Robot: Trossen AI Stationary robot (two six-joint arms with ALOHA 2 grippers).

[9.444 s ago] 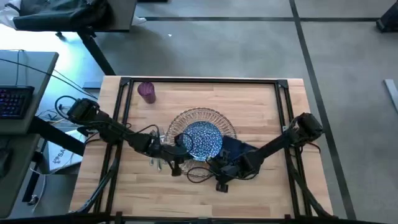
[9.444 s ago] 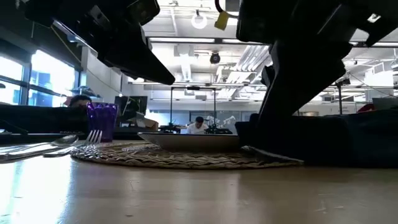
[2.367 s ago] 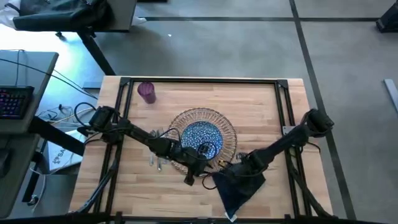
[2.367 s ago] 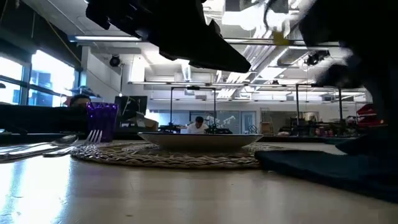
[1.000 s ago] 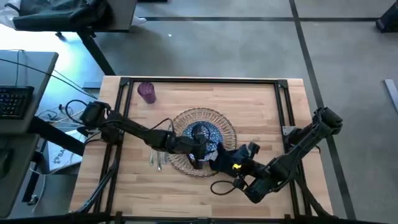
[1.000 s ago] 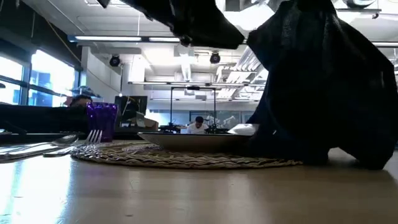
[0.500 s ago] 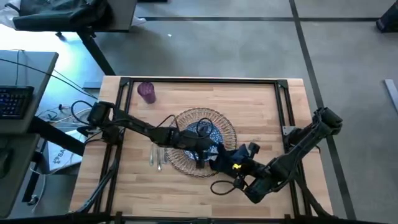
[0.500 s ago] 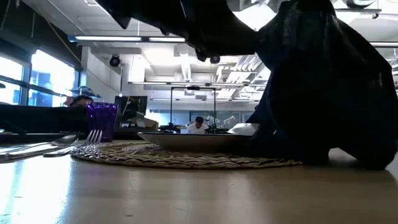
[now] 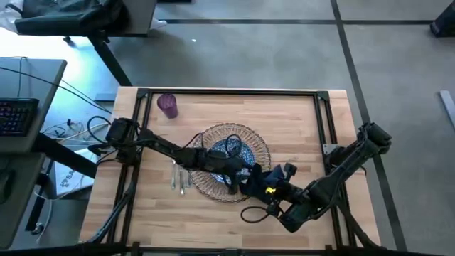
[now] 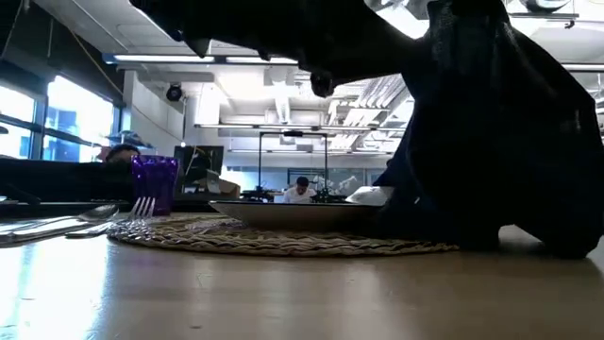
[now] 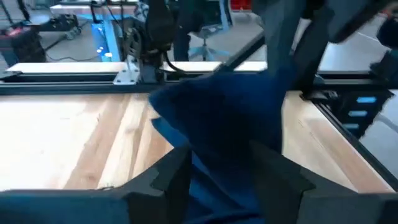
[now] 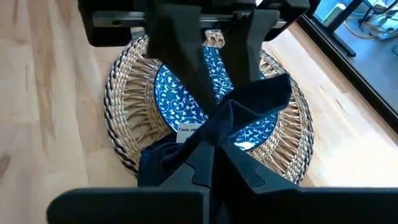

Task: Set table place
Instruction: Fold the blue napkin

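With the right end effector [image 12: 211, 146] clamped on the napkin [image 12: 214, 134] over the plate [image 12: 180, 99] and the left end effector [image 11: 221, 165] apart beside it, a tug could skew the fold — or drag the plate.

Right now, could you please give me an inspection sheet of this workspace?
Surface: wooden table, black frame rails round its edges.
Job's things: blue plate sits on the woven mat; navy napkin is held up, drooping over the plate's edge; cutlery lies on the table left of the mat.
Clutter: purple cup near the far left corner.
Grippers: right gripper shut on the napkin; left gripper open, its fingers either side of the hanging napkin.
Cables: a black loop on the table beside the right arm.
Surroundings: a desk with a keyboard to the left; a person far behind.
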